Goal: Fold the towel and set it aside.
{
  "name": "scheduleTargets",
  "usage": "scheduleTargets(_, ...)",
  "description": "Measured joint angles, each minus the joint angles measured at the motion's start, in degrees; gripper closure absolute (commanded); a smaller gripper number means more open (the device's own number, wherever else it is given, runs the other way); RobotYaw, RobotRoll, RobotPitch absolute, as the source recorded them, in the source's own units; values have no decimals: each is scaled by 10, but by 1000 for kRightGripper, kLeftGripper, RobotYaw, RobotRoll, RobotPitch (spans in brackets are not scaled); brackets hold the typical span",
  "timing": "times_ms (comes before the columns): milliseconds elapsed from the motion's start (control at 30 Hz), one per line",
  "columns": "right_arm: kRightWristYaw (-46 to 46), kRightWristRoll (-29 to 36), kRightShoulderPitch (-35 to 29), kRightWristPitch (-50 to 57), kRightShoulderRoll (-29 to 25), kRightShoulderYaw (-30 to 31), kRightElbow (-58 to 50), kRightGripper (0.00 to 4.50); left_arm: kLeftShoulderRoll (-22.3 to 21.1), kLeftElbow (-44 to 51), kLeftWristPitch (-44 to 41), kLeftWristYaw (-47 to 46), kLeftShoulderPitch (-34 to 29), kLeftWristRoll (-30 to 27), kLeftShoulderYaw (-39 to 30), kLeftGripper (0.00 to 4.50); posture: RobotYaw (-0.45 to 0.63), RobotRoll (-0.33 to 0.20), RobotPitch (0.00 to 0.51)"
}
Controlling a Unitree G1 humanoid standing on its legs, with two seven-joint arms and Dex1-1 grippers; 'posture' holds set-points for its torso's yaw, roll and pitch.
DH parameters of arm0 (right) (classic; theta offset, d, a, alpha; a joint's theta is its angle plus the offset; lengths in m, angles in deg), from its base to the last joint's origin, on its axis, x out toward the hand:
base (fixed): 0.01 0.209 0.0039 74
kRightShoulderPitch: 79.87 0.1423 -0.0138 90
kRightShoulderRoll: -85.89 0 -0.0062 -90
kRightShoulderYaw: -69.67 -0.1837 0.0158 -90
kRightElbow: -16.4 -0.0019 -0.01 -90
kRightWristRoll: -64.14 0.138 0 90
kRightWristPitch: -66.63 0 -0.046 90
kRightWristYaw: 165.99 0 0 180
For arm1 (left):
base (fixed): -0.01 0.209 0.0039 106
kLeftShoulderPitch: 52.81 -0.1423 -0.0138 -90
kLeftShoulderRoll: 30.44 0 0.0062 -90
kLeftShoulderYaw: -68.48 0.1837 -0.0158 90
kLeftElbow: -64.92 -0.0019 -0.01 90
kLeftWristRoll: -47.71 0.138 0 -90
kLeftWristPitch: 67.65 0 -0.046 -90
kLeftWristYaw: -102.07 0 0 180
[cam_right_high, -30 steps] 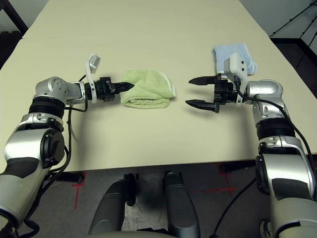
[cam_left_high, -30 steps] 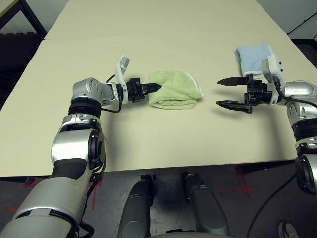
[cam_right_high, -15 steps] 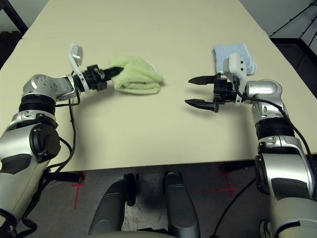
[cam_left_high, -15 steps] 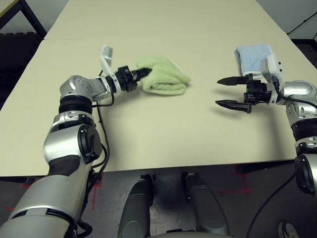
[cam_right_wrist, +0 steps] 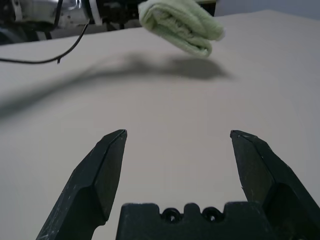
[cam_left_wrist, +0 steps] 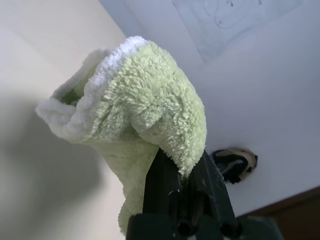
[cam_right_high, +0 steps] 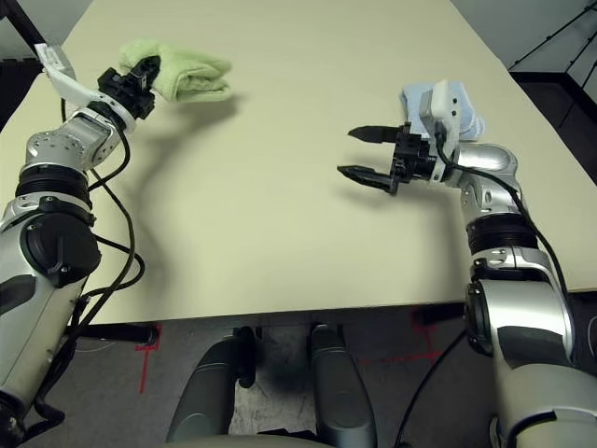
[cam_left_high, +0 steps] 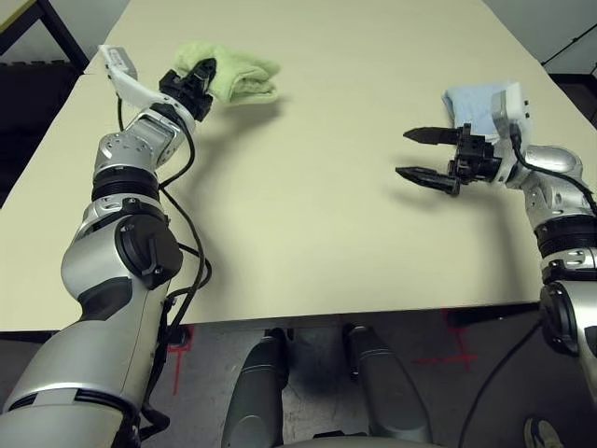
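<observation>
On the right, nearer the robot, the right gripper [cam_left_high: 418, 155] hovers above the beige table [cam_left_high: 308, 233] with its black fingers spread wide, holding nothing. A folded light blue cloth [cam_left_high: 471, 103] lies behind it. Far left, the left gripper [cam_left_high: 200, 75] pinches the bundled green towel [cam_left_high: 238, 73], apparently lifted clear of the tabletop.

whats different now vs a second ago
The left gripper, shut on the folded towel throughout, has carried it off the table's middle toward the far left, and it now hangs in the air over its shadow. The right gripper is still open and empty, hardly moved. The light blue cloth stayed put.
</observation>
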Motion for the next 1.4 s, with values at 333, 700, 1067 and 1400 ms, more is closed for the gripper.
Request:
scheduleTargets(333,21,16,-2,32,11,-1,-30,0,-7,-43,142,-68,0,0,-24,4466,-79,0,179)
scheduleTargets(700,20,19,-16,51,10,1,-52,0,-13,-62,184,-66,5,-7,-44,4466,-101,0,185)
scheduleTargets(1067,20,20,-35,63,4,1,-83,0,-20,-64,199,-95,-59,11,-37,4466,-105,0,188)
scheduleTargets(1400,20,20,-32,62,7,2,-87,0,-15,-47,143,-158,-93,0,-43,4466,-72,0,186)
